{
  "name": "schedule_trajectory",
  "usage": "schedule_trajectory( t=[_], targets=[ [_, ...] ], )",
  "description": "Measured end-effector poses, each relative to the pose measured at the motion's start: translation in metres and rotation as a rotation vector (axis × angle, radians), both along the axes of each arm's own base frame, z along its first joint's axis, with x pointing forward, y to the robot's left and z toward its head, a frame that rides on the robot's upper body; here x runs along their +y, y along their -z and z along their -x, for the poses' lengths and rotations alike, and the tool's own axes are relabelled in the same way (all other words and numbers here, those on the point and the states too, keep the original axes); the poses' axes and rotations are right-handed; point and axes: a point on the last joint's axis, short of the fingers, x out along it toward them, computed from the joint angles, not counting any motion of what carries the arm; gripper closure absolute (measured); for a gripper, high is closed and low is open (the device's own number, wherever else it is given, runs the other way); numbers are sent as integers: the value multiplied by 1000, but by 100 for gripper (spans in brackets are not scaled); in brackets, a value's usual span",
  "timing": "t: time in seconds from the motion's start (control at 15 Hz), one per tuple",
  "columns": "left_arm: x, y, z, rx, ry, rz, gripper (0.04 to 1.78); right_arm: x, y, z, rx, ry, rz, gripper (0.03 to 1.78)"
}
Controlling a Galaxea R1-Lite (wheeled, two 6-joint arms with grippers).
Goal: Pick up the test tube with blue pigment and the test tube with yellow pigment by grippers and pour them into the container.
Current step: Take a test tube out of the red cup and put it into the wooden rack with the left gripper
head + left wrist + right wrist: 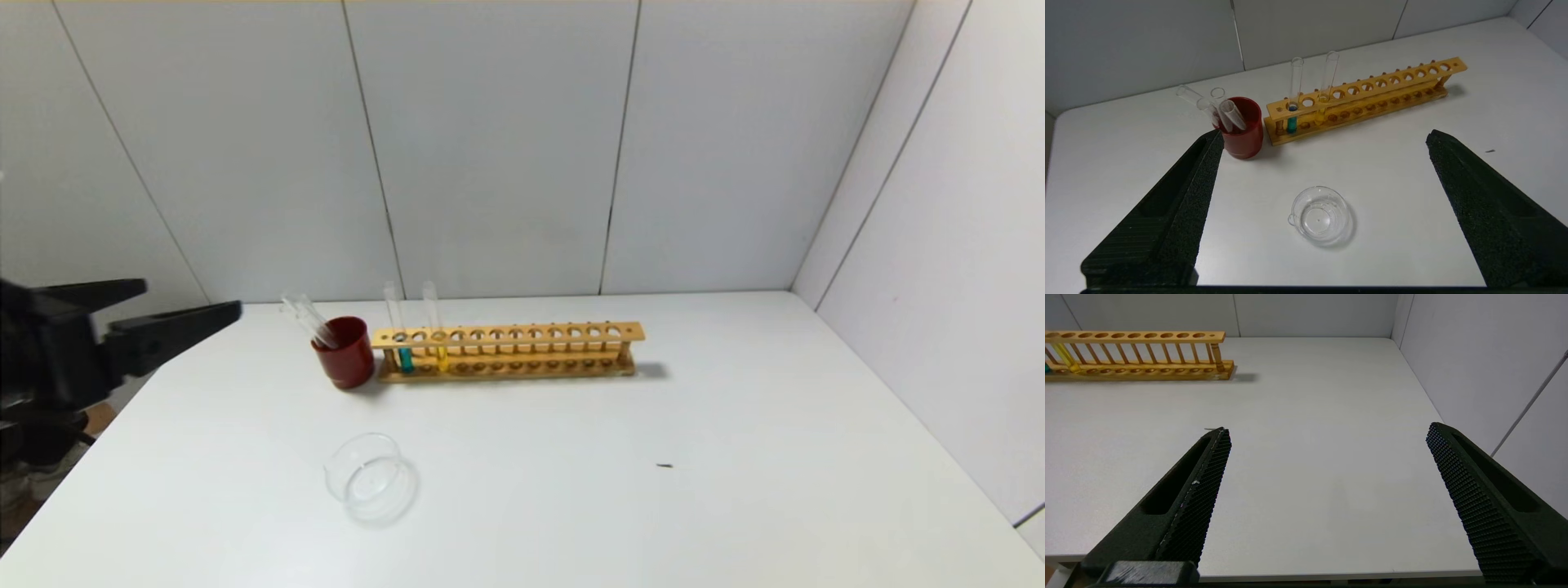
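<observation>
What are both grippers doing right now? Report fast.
Left gripper: open, holding nothing, raised at the table's left edge.
Right gripper: open, holding nothing, over bare table.

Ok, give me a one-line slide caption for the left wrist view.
Open left gripper faces blue tube and yellow tube in wooden rack; empty glass dish below.

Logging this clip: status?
Left end effector open at table's left edge; right end effector open, empty. Blue tube, yellow tube racked. Container empty, unobstructed.
</observation>
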Motion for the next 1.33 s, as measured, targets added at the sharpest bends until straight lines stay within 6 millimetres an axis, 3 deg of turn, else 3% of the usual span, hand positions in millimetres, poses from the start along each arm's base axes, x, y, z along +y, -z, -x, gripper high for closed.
schedule_trajectory(
  t=[0.27,0.6,1.0,1.33],
  targets=[
    [-13,25,-77,69,26,3,7,0,0,0,0,0,0,6],
    [-23,58,-142,132,34,1,7,0,0,0,0,0,0,6],
    [-31,86,-192,195,36,-9,7,0,0,0,0,0,-1,6],
    [-36,104,-217,213,41,-17,7,0,0,0,0,0,-1,6]
  ],
)
